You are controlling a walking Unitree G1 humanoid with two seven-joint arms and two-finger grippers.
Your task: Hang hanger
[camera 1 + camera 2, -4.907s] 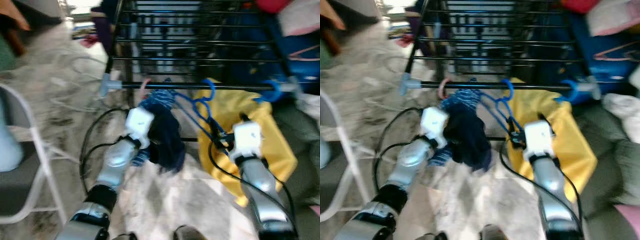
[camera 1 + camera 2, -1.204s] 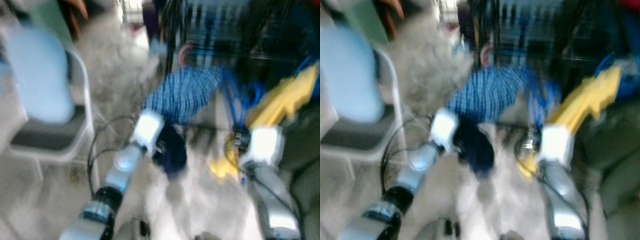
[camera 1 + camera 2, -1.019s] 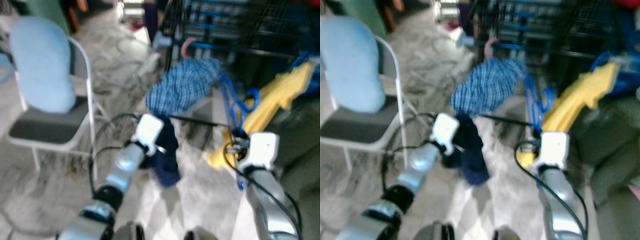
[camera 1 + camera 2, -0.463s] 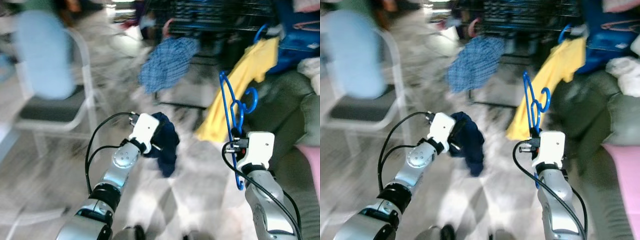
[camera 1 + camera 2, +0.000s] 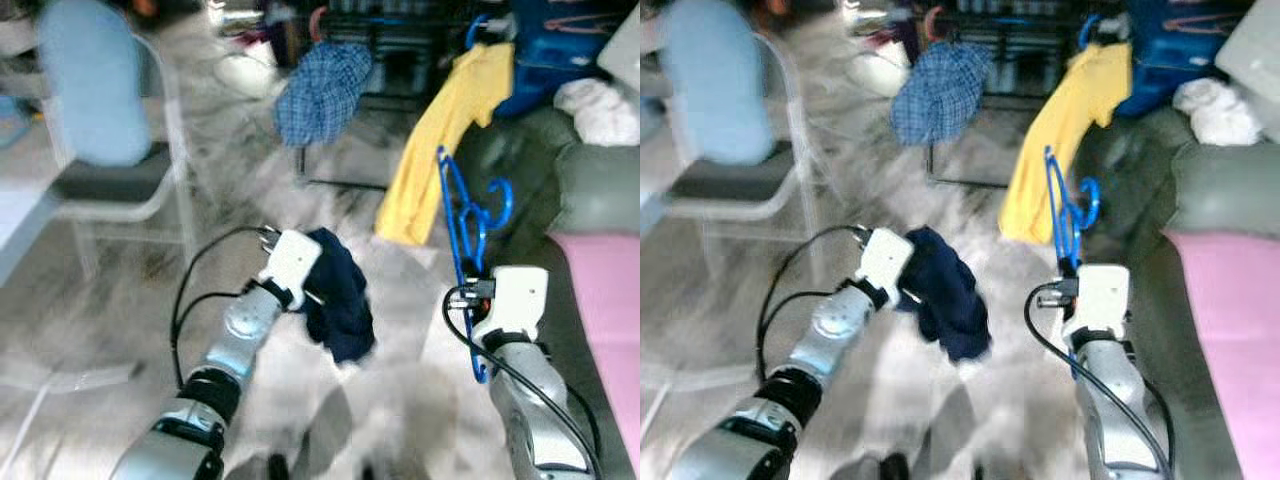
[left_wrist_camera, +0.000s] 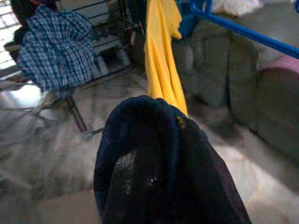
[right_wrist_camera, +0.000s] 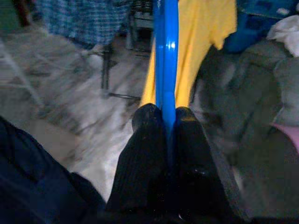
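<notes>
A blue plastic hanger [image 5: 460, 215] stands upright in my right gripper [image 5: 470, 292], hook end to the right. In the right wrist view both black fingers [image 7: 145, 154] are shut on the hanger's blue bar [image 7: 166, 51]. My left gripper [image 5: 312, 288] holds a dark navy garment [image 5: 342, 300] between its fingers, which still show in part; the cloth [image 6: 159, 172] covers the near part of the left wrist view. The black drying rack [image 5: 400, 20] stands far ahead, with a blue plaid shirt [image 5: 322, 92] and a yellow shirt [image 5: 450, 130] hanging from it.
A folding chair [image 5: 110, 150] with a light blue back stands at the left. A grey-green sofa [image 5: 590, 185] with a pink cushion [image 5: 605, 300] runs along the right. White laundry [image 5: 595, 110] lies on the sofa. Marbled floor lies between me and the rack.
The camera has backed away, so the rack and hung shirts now stand farther off. The blue hanger, hooked on the rail 4.9 s ago, is off it in my right gripper.
</notes>
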